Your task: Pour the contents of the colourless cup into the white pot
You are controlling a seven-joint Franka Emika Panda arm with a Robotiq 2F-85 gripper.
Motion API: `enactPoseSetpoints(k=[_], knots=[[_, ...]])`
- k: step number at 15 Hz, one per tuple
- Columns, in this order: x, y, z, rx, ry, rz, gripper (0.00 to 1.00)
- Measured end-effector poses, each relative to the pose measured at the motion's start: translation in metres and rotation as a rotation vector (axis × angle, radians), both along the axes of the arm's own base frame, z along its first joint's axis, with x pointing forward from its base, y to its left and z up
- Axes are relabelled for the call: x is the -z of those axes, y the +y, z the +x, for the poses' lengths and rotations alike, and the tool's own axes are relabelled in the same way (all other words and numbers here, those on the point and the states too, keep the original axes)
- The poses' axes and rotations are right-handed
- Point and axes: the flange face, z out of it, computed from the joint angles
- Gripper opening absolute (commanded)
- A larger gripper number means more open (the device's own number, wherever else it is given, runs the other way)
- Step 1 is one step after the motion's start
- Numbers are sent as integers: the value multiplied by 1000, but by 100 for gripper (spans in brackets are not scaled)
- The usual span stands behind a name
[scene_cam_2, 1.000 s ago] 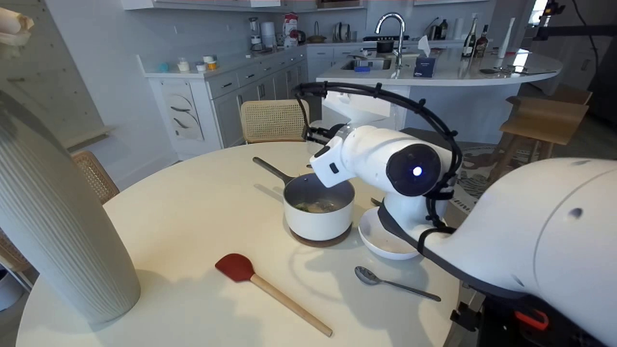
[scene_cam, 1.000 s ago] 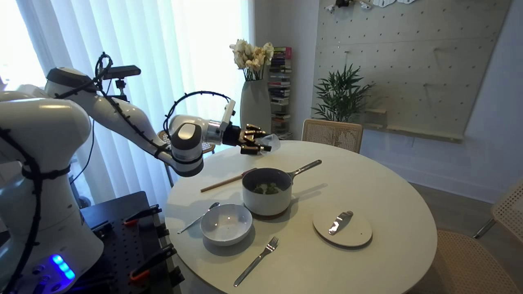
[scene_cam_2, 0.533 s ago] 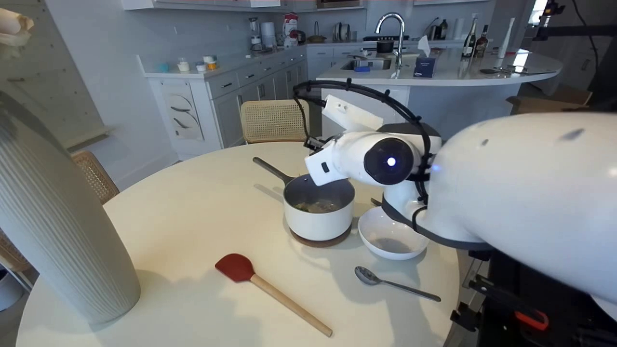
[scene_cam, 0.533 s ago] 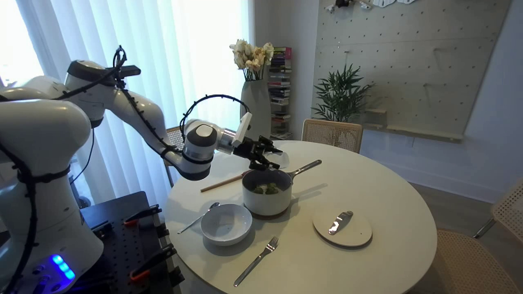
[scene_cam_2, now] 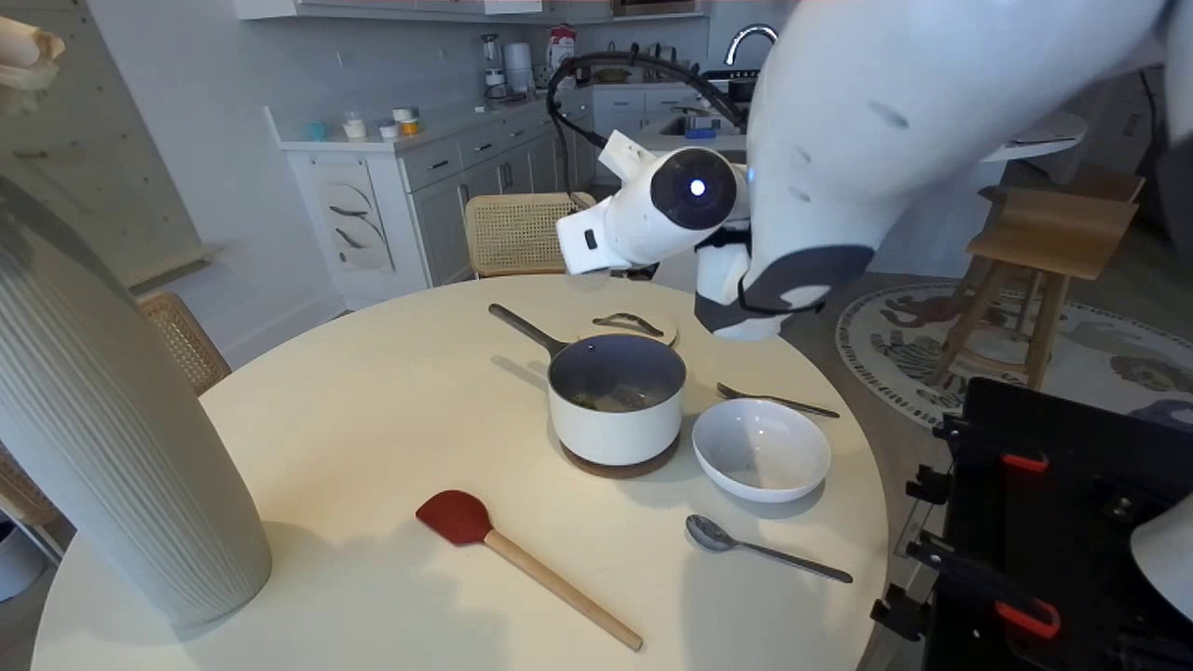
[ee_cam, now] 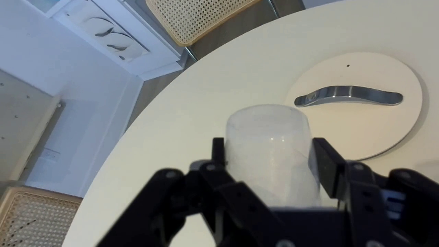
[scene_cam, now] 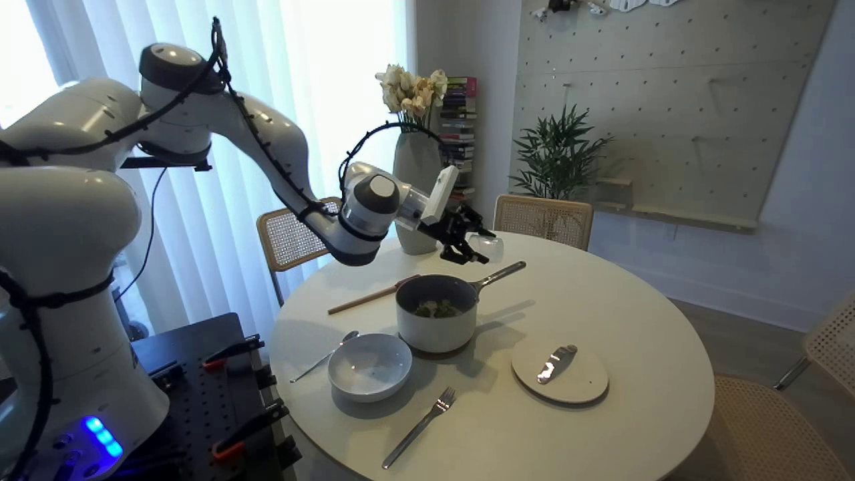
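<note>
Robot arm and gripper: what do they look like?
The arm is glossy white and rounded, with dark joint caps, black strapped-on cable and three blue lights on its base. The gripper is black, with jointed fingers.

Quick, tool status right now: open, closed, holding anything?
Tool: closed on the colourless cup, gripping it from both sides.
</note>
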Motion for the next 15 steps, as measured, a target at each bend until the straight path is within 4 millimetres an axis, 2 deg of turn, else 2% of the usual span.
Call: enactPoseSetpoints(k=[4,8,11,15], knots=[[-28,-31,17,11,12,144,39],[-40,-51,14,8,38,314,39],[-51,-51,7,-9,43,457,39],[-76,-33,-10,-23,35,653,39]])
